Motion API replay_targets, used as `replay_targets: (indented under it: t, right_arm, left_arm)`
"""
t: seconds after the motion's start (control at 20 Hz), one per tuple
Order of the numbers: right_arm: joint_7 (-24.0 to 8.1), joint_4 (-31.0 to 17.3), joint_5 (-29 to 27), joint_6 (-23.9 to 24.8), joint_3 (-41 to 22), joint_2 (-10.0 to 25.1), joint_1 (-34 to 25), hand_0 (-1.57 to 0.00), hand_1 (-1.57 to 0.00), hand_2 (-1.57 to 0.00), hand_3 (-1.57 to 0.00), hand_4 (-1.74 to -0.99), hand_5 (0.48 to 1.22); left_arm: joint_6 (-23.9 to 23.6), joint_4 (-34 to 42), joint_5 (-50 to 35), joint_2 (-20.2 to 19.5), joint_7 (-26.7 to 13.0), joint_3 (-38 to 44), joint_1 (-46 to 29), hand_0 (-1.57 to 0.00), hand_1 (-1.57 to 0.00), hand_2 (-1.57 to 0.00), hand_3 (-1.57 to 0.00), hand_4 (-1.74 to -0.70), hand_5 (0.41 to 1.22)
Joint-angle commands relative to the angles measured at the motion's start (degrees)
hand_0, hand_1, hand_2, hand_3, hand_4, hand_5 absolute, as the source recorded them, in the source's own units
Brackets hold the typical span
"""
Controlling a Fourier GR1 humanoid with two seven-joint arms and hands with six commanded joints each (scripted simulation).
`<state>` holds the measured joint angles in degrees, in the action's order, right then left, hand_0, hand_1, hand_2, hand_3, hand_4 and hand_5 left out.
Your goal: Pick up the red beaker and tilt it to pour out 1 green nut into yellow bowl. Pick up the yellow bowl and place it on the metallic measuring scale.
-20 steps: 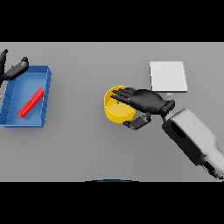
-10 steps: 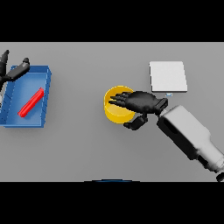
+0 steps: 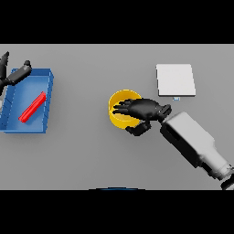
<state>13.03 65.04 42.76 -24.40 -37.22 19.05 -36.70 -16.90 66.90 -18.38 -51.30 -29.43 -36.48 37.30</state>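
The yellow bowl (image 3: 117, 101) stands at mid-table. My right hand (image 3: 142, 109) lies over its right half, fingers reaching across the rim and thumb curled at the bowl's near right side, not yet gripping the wall. The bowl's inside is partly hidden by the fingers. The metallic scale (image 3: 175, 80), a flat pale square, lies to the bowl's upper right. The red beaker (image 3: 32, 107) lies on its side inside a blue tray (image 3: 48, 98) at the left. My left hand (image 3: 16, 75) shows at the far left edge, above the tray's top left corner, fingers spread.
The blue tray's walls stand along the table's left side. Grey tabletop stretches between the tray and the bowl and along the near edge.
My right hand has shifted a little left and down over the bowl, thumb closing in at its near side. The bowl, the tray and the left hand stay where they were.
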Motion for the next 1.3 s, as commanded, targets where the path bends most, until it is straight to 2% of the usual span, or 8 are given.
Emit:
replay_targets:
  t: [0.0, 0.15, 0.25, 0.3, 0.5, 0.85, 1.05, 1.25]
  right_arm:
    - [-0.08, -0.25, -0.01, 0.13, 0.07, -0.17, -0.18, -0.07, -0.07, -0.14, -0.18, -1.365, 0.838]
    - [0.67, 1.41, -0.08, -1.15, -0.12, 1.21, 0.01, -0.47, -0.38, -0.38, -0.42, -1.479, 0.999]
    - [1.23, 1.30, 0.54, -0.46, -0.53, 1.44, 0.41, -0.78, -0.65, -0.59, -0.83, -1.469, 1.079]
    - [0.14, 1.12, 0.21, -1.46, -0.48, 0.99, -0.09, -0.94, -0.81, -0.79, -0.98, -1.521, 1.108]
    - [1.56, 1.19, -0.41, -1.39, -0.68, 1.86, -0.30, -1.31, -1.26, -1.25, -1.09, -1.642, 1.175]
    - [-1.68, 5.25, -2.67, -3.73, 1.02, 4.10, -1.24, -1.52, -1.51, -1.50, -1.35, -1.711, 1.211]
    - [-2.90, 9.75, -5.35, -7.20, 2.69, 6.80, -2.13, -1.55, -1.54, -1.54, -1.33, -1.721, 1.217]
    - [-5.49, 8.61, -6.08, -8.20, 3.56, 6.96, -4.27, -1.56, -1.55, -1.56, -1.35, -1.724, 1.218]
  left_arm:
    - [0.36, -0.35, -0.36, 0.09, 0.20, 0.35, 0.37, 0.00, 0.00, 0.00, 0.00, -0.80, 0.730]
    - [0.51, -0.58, -0.36, 0.34, 0.09, 0.34, 0.74, 0.00, 0.00, 0.00, 0.00, -0.79, 0.729]
    - [0.78, -0.61, -0.38, 0.14, 0.34, 0.20, 0.13, 0.00, 0.00, 0.00, 0.00, -0.79, 0.732]
    - [0.73, -0.33, -0.73, -0.31, 0.73, 0.65, -0.11, 0.00, 0.00, 0.00, 0.00, -0.79, 0.733]
    - [0.91, -0.91, -0.40, 0.45, 0.39, 0.07, 0.10, 0.00, 0.00, 0.00, 0.00, -0.79, 0.734]
    - [0.63, -0.65, -0.13, 0.12, 1.19, 0.27, 0.26, 0.00, 0.00, 0.00, 0.00, -0.78, 0.727]
    - [0.82, -1.53, 0.06, 0.06, 1.38, 0.51, 0.83, 0.00, 0.00, 0.00, 0.00, -0.79, 0.733]
    - [0.80, -1.00, -0.45, 0.07, 2.48, 0.88, 0.53, 0.00, 0.00, 0.00, 0.00, -0.80, 0.737]
